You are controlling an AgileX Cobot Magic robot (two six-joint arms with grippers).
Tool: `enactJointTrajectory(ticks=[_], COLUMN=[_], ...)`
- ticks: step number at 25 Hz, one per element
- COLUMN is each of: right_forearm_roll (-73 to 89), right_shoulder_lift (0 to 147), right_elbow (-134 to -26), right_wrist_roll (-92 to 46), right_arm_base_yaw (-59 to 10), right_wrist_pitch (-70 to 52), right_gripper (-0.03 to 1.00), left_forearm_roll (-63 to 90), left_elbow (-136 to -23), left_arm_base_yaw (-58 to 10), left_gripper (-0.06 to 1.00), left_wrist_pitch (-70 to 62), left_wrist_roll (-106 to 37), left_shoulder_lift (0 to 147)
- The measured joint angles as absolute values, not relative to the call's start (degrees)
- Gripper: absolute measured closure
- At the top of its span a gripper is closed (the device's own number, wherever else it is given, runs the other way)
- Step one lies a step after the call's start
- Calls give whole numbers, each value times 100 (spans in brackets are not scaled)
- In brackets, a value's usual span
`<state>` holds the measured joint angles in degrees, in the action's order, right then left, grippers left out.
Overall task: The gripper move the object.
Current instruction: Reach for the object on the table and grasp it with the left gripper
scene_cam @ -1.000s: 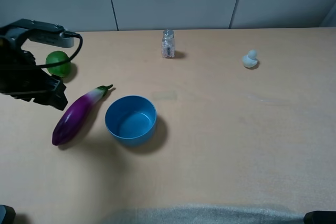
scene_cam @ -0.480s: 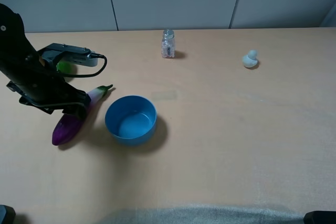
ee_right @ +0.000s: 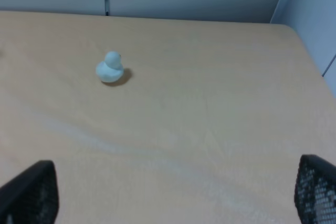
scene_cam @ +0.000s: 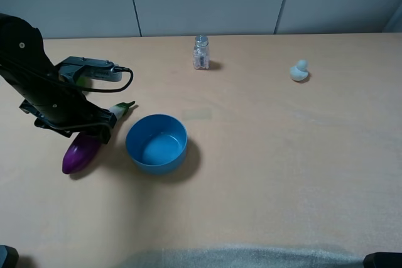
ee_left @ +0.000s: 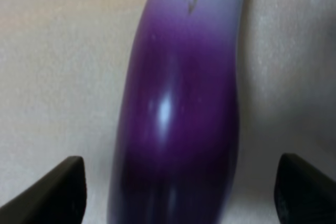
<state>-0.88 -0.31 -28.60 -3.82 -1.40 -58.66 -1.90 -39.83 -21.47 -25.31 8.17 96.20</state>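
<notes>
The purple eggplant (scene_cam: pixel 80 154) lies on the table left of the blue bowl (scene_cam: pixel 157 144), its green stem (scene_cam: pixel 125 106) pointing to the back right. My left gripper (scene_cam: pixel 94 131) is down over the eggplant's middle and hides that part. In the left wrist view the eggplant (ee_left: pixel 181 108) fills the space between the two dark fingertips (ee_left: pixel 52 192), which stand wide apart on either side of it without pressing it. The left gripper (ee_left: pixel 178 195) is open. My right gripper (ee_right: pixel 168 198) is open and empty above bare table.
A green lime (scene_cam: pixel 76 75) peeks out behind the left wrist's grey box (scene_cam: pixel 94 69). A glass shaker (scene_cam: pixel 201 52) stands at the back centre. A small pale duck (scene_cam: pixel 299 71) sits at the back right, also in the right wrist view (ee_right: pixel 110 68).
My left arm has swung right from beside the lime and come down over the eggplant, now straddling its middle. The eggplant, bowl and right arm have not moved.
</notes>
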Motion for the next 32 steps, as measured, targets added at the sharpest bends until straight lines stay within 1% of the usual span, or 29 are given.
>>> enactJointTrajectory(ticks=[6, 21, 32], right_forearm_roll=[-88, -88, -88], right_shoulder_lift=[-31, -31, -31], right_elbow=[-2860, -2860, -2860], right_wrist_roll=[-382, -382, -382], right_arm_base_yaw=[-140, -140, -140], right_wrist_pitch=[-5866, -5866, -5866], right_gripper=[29, 29, 29], left_forearm_roll=[-190, -183, -183], left_elbow=[-3983, -3989, -4059], left_arm_base_yaw=[-2147, -2147, -2147], left_gripper=[15, 15, 16], left_wrist_pitch=[-2209, -1922, -1866], left_wrist_roll=[817, 823, 831], left_shoulder_lift=[9762, 10343, 10355])
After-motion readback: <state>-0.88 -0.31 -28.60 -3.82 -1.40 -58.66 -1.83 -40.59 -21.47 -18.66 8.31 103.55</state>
